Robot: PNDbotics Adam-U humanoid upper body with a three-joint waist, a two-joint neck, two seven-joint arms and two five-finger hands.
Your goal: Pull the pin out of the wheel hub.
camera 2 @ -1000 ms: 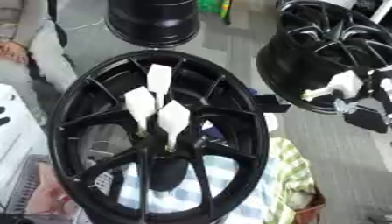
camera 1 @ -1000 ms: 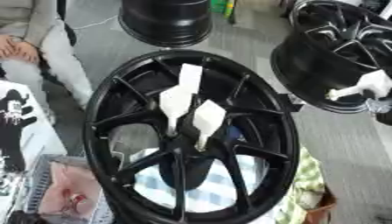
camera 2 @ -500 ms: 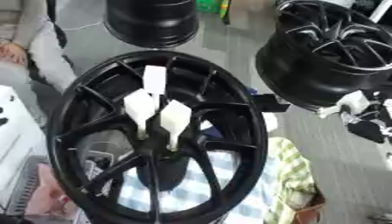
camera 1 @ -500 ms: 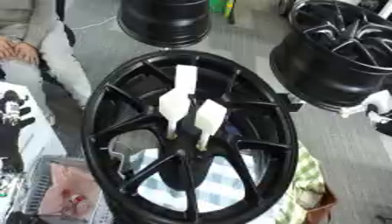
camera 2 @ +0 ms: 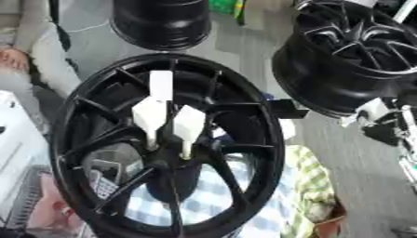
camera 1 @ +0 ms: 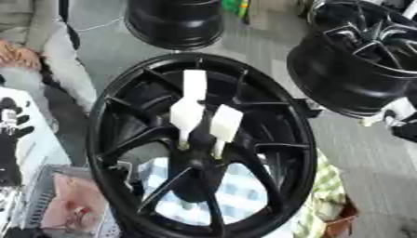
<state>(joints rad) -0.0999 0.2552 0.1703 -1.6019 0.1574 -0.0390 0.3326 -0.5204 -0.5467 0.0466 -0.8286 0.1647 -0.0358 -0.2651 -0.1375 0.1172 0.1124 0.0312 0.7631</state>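
The black wheel hub [camera 1: 281, 139] lies flat in the middle of both eye views. Three white flat-headed pins rise near its centre: one behind [camera 1: 194, 84], one at the left [camera 1: 185, 116] and one at the right [camera 1: 225, 123]. Their thin shafts go down toward the dark centre boss. My right hand [camera 2: 376, 122] holds a fourth white-headed pin at the right edge, well apart from the hub and the other pins. Its arm [camera 2: 407, 160] runs down the right border. My left hand shows at the left edge of the left eye view.
A second black rim [camera 1: 358, 60] stands at the upper right, close to my right hand. A dark wheel [camera 1: 175, 21] sits at the top. A person [camera 1: 36, 51] sits at the far left. Checked cloth [camera 1: 236, 200] lies under the hub, a basket [camera 1: 57, 209] at lower left.
My right hand has drawn back to the right and downward, away from the second rim. The three pins stand as before. The hub has turned counter-clockwise.
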